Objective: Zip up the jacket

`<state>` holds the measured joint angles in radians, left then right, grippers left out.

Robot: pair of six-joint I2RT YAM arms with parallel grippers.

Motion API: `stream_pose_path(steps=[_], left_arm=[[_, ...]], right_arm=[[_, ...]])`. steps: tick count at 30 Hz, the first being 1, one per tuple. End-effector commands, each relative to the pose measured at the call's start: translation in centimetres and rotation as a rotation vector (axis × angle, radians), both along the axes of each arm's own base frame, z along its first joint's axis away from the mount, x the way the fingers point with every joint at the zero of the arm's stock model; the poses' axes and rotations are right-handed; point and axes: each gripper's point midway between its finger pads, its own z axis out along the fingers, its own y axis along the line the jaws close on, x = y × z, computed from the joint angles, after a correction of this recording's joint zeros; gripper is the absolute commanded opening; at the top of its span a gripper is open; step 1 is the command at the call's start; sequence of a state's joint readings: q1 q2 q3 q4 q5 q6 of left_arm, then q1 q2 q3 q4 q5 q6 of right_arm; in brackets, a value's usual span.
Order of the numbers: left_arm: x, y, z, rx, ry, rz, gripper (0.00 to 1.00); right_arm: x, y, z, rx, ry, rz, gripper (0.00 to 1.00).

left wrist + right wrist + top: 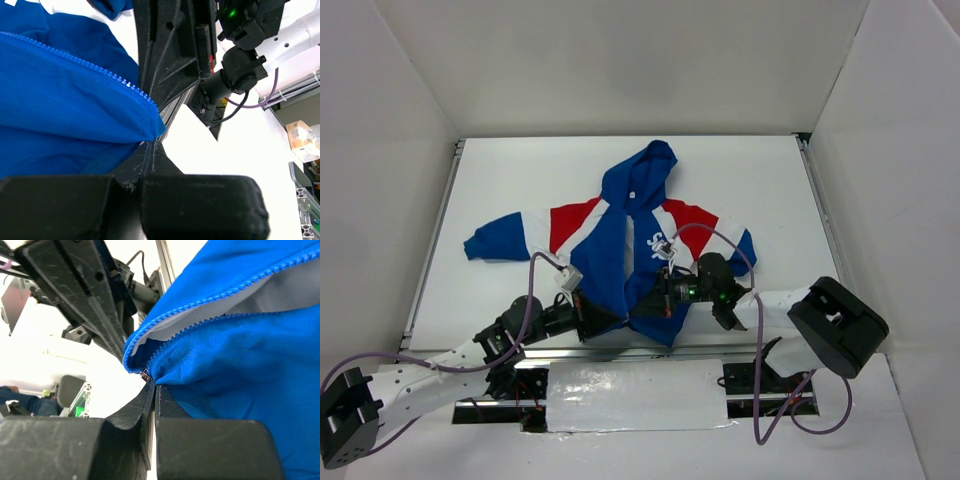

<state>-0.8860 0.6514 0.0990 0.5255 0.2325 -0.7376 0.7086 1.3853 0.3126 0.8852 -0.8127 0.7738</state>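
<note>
The jacket (620, 235) lies flat on the white table, hood pointing away, blue body with red shoulders and white stripes, its front open. My left gripper (608, 318) is shut on the bottom corner of the jacket's left front panel (75, 100), where the blue zipper teeth (90, 62) end. My right gripper (652, 298) is shut on the bottom corner of the other panel (240, 365), right at a small metal zipper end (145, 374). Both panels' teeth (215, 296) run apart from each other. In the wrist views the left gripper (150, 145) and right gripper (154, 386) face each other closely.
White walls surround the table. Metal rails (432, 250) run along its left and right edges. A white-covered bar (635, 395) spans the near edge between the arm bases. Purple cables (720, 240) loop over both arms.
</note>
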Motion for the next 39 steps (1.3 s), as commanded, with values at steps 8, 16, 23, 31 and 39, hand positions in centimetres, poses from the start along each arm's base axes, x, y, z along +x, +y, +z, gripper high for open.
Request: stream_pose_path(steps=[8,16,23,31,39], left_arm=[[-2.6,-1.2,1.2,-0.059,-0.044,-0.17,0.0],[-2.4,-0.7,1.3,-0.06,-0.052,-0.143,0.0],[-1.2,-0.2,-0.2,-0.007,-0.005,-0.057,0.0],[-0.8,-0.2,0.2,-0.02,-0.022,-0.042,0.0],[-0.7,-0.2,0.2,-0.014,-0.023,-0.036,0.0]], right_arm=[[1.7,-0.1,7.1,0.207,-0.227,-0.103,0.0],[2.1,-0.2,7.7,0.218,-0.238,-0.1,0.0],[2.5,-1.1,8.7,0.24,-0.222,-0.122,0.0],[1.4,-1.3,8.6,0.24,-0.227,-0.068,0.0],[-0.1,-1.2,7.8,0.248,-0.17,0.024,0.0]])
